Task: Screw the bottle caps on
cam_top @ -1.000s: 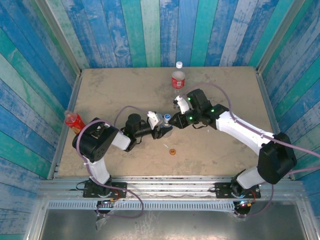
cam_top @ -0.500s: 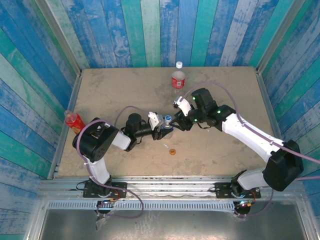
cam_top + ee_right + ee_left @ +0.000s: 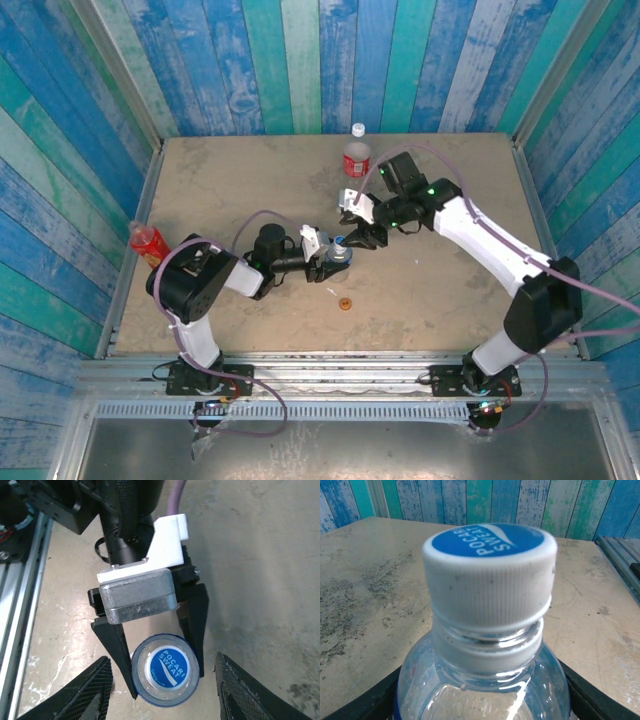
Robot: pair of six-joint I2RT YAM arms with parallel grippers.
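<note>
Capped bottle (image 3: pixel 340 249) between left jaws, right jaws seemingly just above; loose cap (image 3: pixel 345 304) nearer, on the table (image 3: pixel 230 180).

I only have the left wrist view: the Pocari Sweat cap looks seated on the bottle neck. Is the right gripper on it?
Observer: No. The right gripper is open, its fingers standing clear on either side of the Pocari Sweat cap.
Operator: Is my left grip good?
Observer: The left gripper clamps the Pocari Sweat bottle below the cap, one finger on each side.
Operator: Any caps lying loose?
Observer: An orange cap lies on the table, on the near side of the held bottle.
</note>
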